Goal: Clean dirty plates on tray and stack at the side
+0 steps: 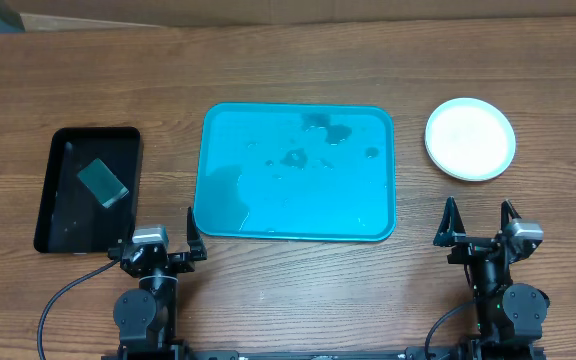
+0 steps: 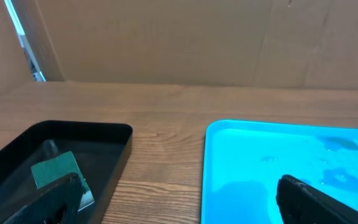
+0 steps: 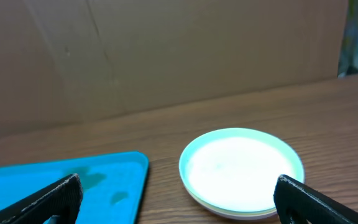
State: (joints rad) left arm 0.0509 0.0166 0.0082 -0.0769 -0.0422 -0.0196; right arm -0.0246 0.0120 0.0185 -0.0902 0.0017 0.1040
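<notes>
A blue tray (image 1: 298, 172) lies at the table's middle with wet smears and no plates on it; it also shows in the left wrist view (image 2: 291, 168) and the right wrist view (image 3: 61, 183). A stack of white plates (image 1: 470, 138) sits to the tray's right, also in the right wrist view (image 3: 241, 171). A green sponge (image 1: 102, 182) lies in a black bin (image 1: 63, 215), also in the left wrist view (image 2: 58, 174). My left gripper (image 1: 164, 243) is open and empty near the tray's front left corner. My right gripper (image 1: 479, 226) is open and empty in front of the plates.
A cardboard wall stands behind the table. The black bin (image 2: 104, 134) sits left of the tray. Bare wood lies between bin and tray and along the front edge.
</notes>
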